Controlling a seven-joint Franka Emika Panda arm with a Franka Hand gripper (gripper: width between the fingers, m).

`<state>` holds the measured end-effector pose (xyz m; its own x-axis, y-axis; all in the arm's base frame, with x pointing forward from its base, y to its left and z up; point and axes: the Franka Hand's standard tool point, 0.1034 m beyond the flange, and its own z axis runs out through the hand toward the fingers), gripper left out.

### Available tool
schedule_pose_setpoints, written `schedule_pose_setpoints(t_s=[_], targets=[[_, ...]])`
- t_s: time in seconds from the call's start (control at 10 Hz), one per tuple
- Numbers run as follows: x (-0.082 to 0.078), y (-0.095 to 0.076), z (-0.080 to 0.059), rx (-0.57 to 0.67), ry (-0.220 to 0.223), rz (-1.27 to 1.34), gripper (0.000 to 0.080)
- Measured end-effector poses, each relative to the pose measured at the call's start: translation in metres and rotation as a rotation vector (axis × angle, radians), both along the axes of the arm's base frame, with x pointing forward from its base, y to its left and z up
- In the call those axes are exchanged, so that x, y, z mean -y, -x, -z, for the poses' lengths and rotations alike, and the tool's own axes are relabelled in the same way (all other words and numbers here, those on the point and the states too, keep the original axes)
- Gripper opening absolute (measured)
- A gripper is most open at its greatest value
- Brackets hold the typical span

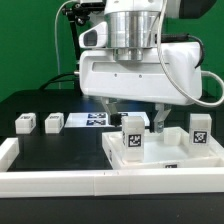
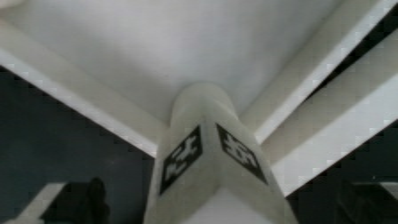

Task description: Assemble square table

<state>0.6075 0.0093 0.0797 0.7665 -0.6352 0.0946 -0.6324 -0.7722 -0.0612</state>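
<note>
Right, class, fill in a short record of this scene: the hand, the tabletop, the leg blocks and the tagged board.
hand: open, straddling the near leg block
tabletop: white tray, exterior view's right
far leg block: upright at the tabletop's right corner
loose leg blocks: on the table, exterior view's left
marker board: flat, behind the tabletop

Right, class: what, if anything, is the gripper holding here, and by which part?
Nothing, it seems: the gripper is open, its fingers standing clear on either side of an upright table leg on the tabletop.
</note>
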Motion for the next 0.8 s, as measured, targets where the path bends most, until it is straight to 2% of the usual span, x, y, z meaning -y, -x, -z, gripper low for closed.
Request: schedule_pose_setpoints(t_s=[0.8], targets=[[0.0028,-0.0013,-0.0009,-0.016,0.092,-0.652,0.0648]])
